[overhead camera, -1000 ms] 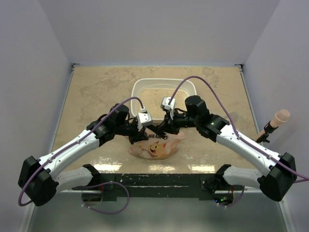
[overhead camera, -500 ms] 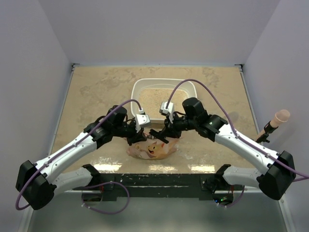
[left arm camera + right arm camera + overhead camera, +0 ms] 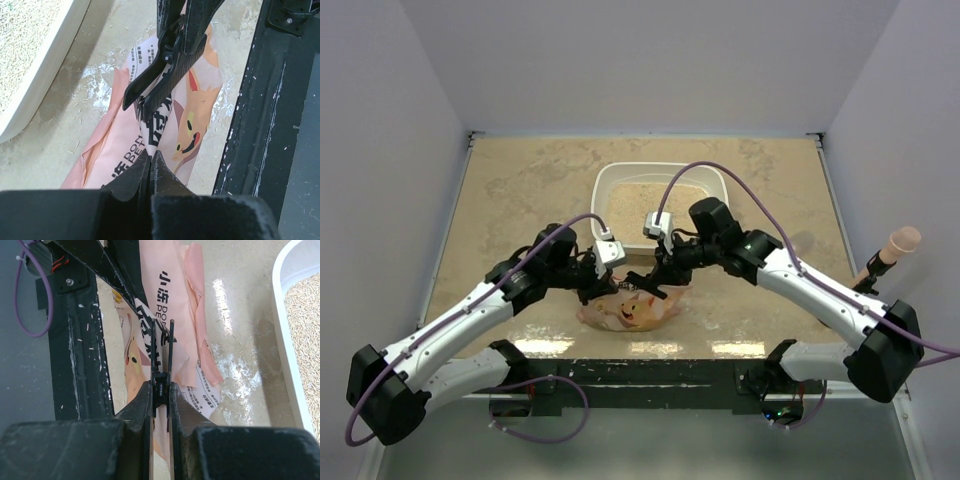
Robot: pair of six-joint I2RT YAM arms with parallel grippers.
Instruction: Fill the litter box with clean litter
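Note:
The white litter box [image 3: 603, 190] stands at mid table with pale clean litter [image 3: 658, 196] inside. Its rim [image 3: 45, 65] and rim [image 3: 280, 315] show in both wrist views. The orange-pink printed bag [image 3: 632, 312] lies crumpled near the front edge. My left gripper [image 3: 603, 292] is shut on a fold of the bag [image 3: 125, 150]. My right gripper [image 3: 655, 280] is shut on a black spring clip [image 3: 162, 357]. The clip's thin arms straddle a fold of the bag [image 3: 175, 305]. The clip [image 3: 165, 65] hangs just beyond my left gripper [image 3: 151, 152].
The black frame [image 3: 650, 370] runs along the near table edge, close under both grippers. Loose granules [image 3: 240, 385] lie scattered on the tabletop between bag and box. A pink-tipped handle [image 3: 892, 248] leans at the right wall.
Both grippers have moved only slightly. The bag has come with them.

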